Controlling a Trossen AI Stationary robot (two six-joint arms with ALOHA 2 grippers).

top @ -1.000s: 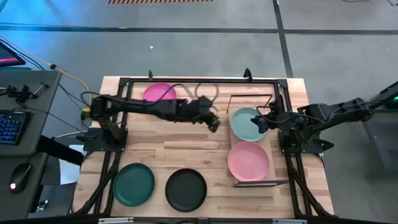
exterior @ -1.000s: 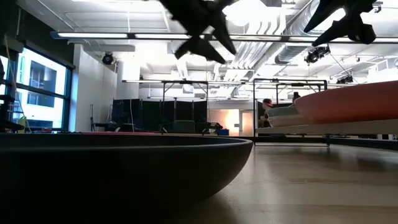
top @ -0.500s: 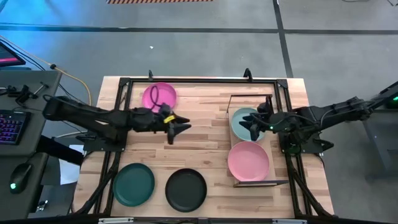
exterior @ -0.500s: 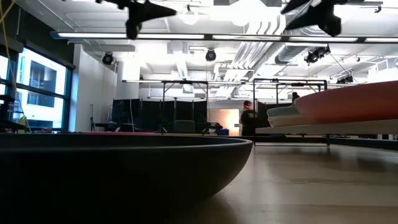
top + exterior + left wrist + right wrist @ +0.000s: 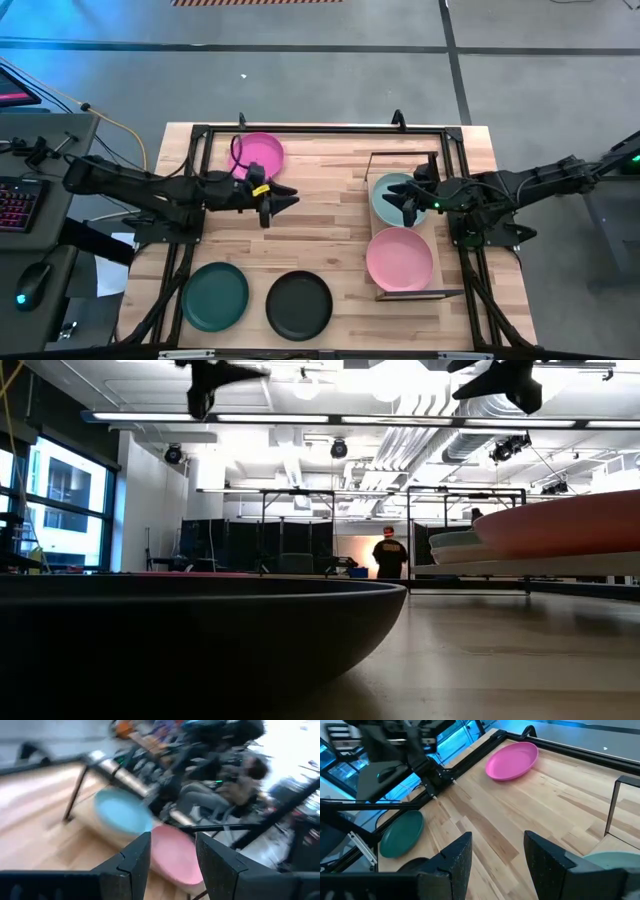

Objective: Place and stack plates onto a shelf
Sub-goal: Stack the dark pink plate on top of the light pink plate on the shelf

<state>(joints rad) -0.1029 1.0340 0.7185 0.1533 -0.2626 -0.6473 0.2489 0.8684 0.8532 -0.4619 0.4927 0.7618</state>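
Left gripper (image 5: 281,200) hangs above the table (image 5: 320,245), fingers apart and holding nothing, just off the near edge of the magenta plate (image 5: 257,153). The low view shows that gripper (image 5: 215,375) well up in the air, clear of everything on the table. Its wrist camera looks past the two spread fingers toward the shelf (image 5: 112,832), where the teal plate (image 5: 122,812) and the light pink plate (image 5: 175,855) lie side by side, though that view is smeared.

Over to the right gripper (image 5: 400,203): it hovers over the teal plate (image 5: 395,197), at the edge that faces the magenta plate. Fingers spread here too, nothing between them, and the wrist view catches the teal plate's rim (image 5: 610,857) just beyond one finger. From table height it is also well up (image 5: 500,378).

The shelf (image 5: 432,290) lies along the table's right side, black wire frame standing around it, well apart from the magenta plate. It carries two plates flat: teal at the far end, light pink (image 5: 399,258) at the near end, almost touching each other.

The magenta plate lies flat at the far left of the table. Straight towards the near edge from it lie the dark green plate (image 5: 215,295) and the black plate (image 5: 299,304), side by side, apart.

A person (image 5: 390,555) stands far back in the room.
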